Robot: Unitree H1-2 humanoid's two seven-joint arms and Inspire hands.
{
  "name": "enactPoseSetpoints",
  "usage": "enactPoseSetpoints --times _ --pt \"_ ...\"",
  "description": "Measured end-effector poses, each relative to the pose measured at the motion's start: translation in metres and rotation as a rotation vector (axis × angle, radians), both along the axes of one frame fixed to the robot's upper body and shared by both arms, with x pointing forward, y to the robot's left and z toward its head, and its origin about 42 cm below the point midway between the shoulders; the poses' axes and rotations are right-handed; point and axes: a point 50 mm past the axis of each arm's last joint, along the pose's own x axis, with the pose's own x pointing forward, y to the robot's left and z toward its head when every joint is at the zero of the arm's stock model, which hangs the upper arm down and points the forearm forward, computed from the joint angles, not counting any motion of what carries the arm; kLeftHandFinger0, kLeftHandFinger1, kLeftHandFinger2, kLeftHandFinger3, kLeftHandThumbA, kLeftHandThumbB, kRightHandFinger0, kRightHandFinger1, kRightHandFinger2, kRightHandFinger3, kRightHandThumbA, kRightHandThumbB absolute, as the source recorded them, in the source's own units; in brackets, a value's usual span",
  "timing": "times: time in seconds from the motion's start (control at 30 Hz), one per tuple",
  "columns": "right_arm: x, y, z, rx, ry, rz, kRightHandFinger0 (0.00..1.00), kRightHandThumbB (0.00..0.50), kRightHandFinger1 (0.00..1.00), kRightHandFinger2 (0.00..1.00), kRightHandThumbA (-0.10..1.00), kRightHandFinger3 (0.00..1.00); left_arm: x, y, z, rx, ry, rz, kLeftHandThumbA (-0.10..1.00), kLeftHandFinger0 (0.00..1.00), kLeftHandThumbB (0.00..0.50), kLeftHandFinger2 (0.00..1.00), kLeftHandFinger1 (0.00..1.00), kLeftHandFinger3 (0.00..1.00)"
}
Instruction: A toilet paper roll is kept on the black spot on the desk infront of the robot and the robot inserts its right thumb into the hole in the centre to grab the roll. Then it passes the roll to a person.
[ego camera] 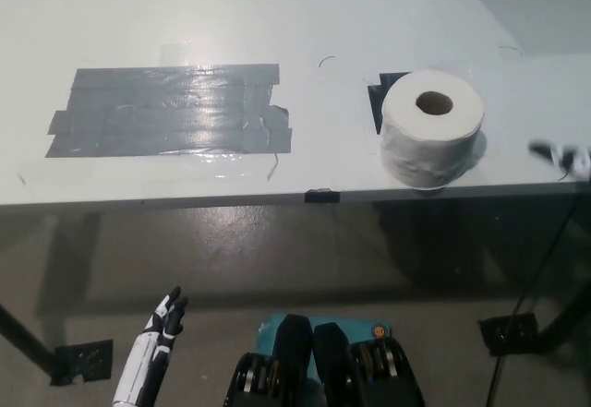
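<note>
We find the toilet paper roll (432, 127) standing on end close to the desk's front edge, toward its right end, with the hole in its centre facing up. It sits on a black spot (380, 96), of which only the back left corner shows past the roll. At the right edge of the view, just over the desk's (305, 19) front right part and well apart from the roll, a blurred sliver of our right hand (563, 156) shows; we cannot tell whether its fingers are spread or closed. Our left hand (164, 319) rests low at the lower left, below the desk edge and over the floor, its fingers held straight and loosely apart, grasping nothing. On the left half of the desk lies a wide patch of grey tape strips (171, 112), shiny with reflected light.
</note>
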Motion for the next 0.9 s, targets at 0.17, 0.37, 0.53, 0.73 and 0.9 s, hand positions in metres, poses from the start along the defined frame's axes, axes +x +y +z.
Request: enactPoseSetpoints --times 0.17,0.37,0.53,0.73,0.9 --pt "0.066 0.008 0.027 -0.073 0.135 0.009 1.0 0.426 1.0 1.0 0.9 1.0 0.0 -0.002 0.0 0.003 0.001 -0.005 0.99 1.0 0.116 1.0 1.0 1.0" --pt "0.134 0.024 0.041 -0.168 0.375 0.019 1.0 0.436 1.0 1.0 0.91 1.0 0.001 -0.002 0.001 0.006 -0.001 -0.009 0.97 1.0 0.116 1.0 1.0 1.0" --pt "0.172 0.04 0.046 -0.258 0.556 0.019 1.0 0.408 1.0 1.0 0.97 1.0 0.003 -0.002 0.002 0.009 -0.008 -0.011 0.92 1.0 0.111 1.0 1.0 1.0" --pt "0.202 0.065 0.05 -0.39 0.749 0.02 1.0 0.351 1.0 1.0 1.0 1.0 0.004 -0.004 0.005 0.016 -0.02 -0.017 0.92 1.0 0.113 1.0 1.0 1.0" --pt "0.214 0.086 0.057 -0.483 0.855 0.049 1.0 0.416 1.0 1.0 1.0 1.0 0.01 -0.006 0.014 0.021 -0.053 -0.025 0.89 1.0 0.113 1.0 1.0 1.0"
